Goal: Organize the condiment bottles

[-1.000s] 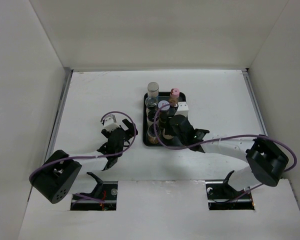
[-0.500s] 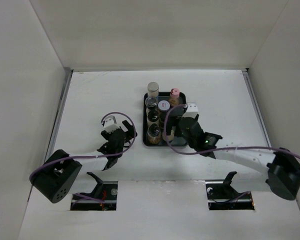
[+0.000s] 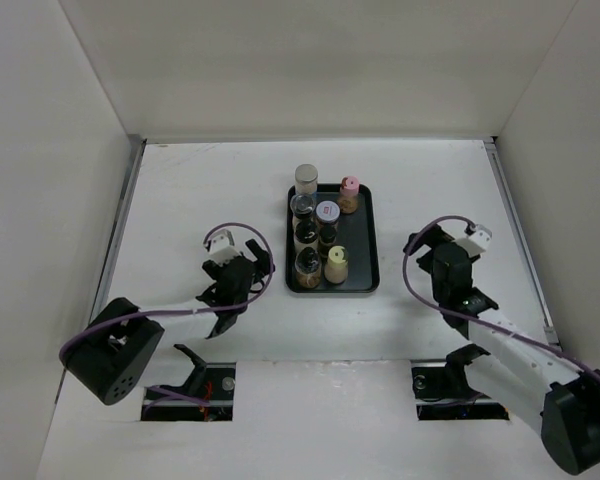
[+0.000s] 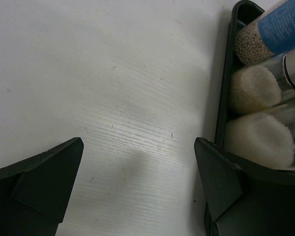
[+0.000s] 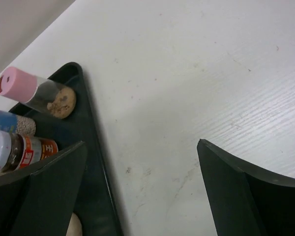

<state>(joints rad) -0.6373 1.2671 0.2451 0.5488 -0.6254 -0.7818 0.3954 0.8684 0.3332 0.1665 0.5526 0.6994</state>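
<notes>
The condiment bottles stand upright in the black tray point(image 3: 366, 250). Among them are a grey-capped one point(image 3: 307, 178), a pink-capped one point(image 3: 350, 190), a purple-white-capped one point(image 3: 327, 212) and a pale yellow-capped one point(image 3: 336, 263). My right gripper point(image 3: 421, 245) hangs open over bare table right of the tray. In the right wrist view, my right gripper point(image 5: 142, 142) holds nothing, and the pink-capped bottle point(image 5: 39, 91) and tray rim point(image 5: 92, 147) lie to its left. My left gripper point(image 3: 258, 263) is open just left of the tray. In the left wrist view, my left gripper point(image 4: 138, 142) is empty, beside the tray wall point(image 4: 224, 98).
White walls enclose the table on the left, back and right. Two rectangular cut-outs point(image 3: 190, 388) sit at the near edge by the arm bases. Purple cables loop over both arms.
My right gripper has opened off the pale yellow-capped bottle and pulled back to the right, out of the tray. That bottle now stands at the tray's front. The left arm has not moved.
</notes>
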